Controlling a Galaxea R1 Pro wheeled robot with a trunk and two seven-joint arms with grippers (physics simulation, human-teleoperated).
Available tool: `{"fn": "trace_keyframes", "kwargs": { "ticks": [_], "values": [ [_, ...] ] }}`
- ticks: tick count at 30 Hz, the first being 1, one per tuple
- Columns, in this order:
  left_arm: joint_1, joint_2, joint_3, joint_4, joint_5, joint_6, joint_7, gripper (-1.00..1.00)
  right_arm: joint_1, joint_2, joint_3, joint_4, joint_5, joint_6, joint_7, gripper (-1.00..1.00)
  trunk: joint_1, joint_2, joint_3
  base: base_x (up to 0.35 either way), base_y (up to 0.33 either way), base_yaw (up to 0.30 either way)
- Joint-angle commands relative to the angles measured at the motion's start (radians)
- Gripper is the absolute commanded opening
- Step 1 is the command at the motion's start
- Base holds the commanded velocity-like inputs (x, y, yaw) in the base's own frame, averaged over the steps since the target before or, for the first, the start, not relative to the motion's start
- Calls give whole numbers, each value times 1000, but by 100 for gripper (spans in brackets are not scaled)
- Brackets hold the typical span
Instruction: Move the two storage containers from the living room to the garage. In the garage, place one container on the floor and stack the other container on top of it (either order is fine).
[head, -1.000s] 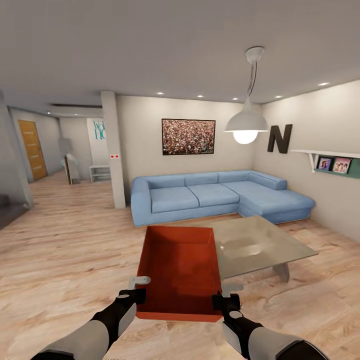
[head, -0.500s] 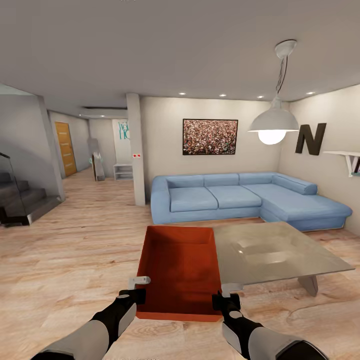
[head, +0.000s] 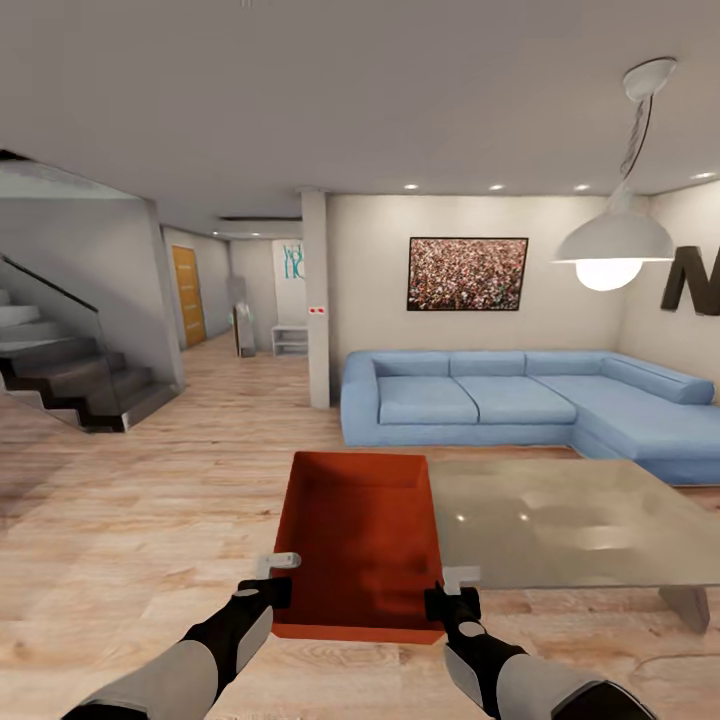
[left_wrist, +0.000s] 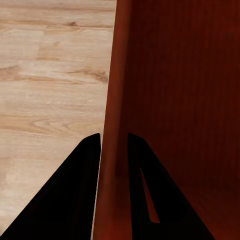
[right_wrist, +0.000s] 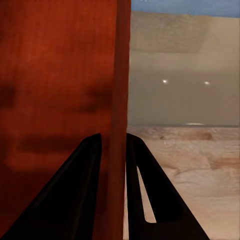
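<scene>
One orange-red storage container (head: 360, 540), an open-topped box, is held level in front of me over the living room's wood planks (head: 130, 520). My left gripper (head: 281, 577) is shut on its left wall near the close corner. My right gripper (head: 449, 588) is shut on its right wall. In the left wrist view the black fingers (left_wrist: 80, 170) pinch the thin red wall (left_wrist: 114, 100), with the left gripper (left_wrist: 114, 140) astride it. The right wrist view shows the right gripper (right_wrist: 114, 140) clamping the container wall (right_wrist: 122, 75) the same way. The garage is out of view.
A glass coffee table (head: 570, 520) stands close on the right, touching the box's outline in the head view. Behind it is a blue corner sofa (head: 500, 395). A pillar (head: 317, 300), a hallway with an orange door (head: 186, 296) and dark stairs (head: 70, 375) lie to the left. A pendant lamp (head: 613, 250) hangs at the right.
The whole view has swung left: sofa, table and lamp slid right and the stairs came into sight. Both grippers and the container keep their places in the picture.
</scene>
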Motion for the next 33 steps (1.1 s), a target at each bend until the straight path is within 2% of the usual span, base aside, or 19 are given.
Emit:
{"fn": "trace_keyframes", "kwargs": {
  "ticks": [1, 33],
  "values": [
    [-1, 5, 36, -4, -10, 6, 21, -100, 0, 0, -26, -1, 7, -1, 1, -100, 0, -1, -2, 0, 0, 293],
    [-1, 5, 36, -2, -10, 6, 21, -100, 0, 0, -25, -1, 7, -1, 1, -100, 0, -1, -2, 0, 0, 293]
  ]
}}
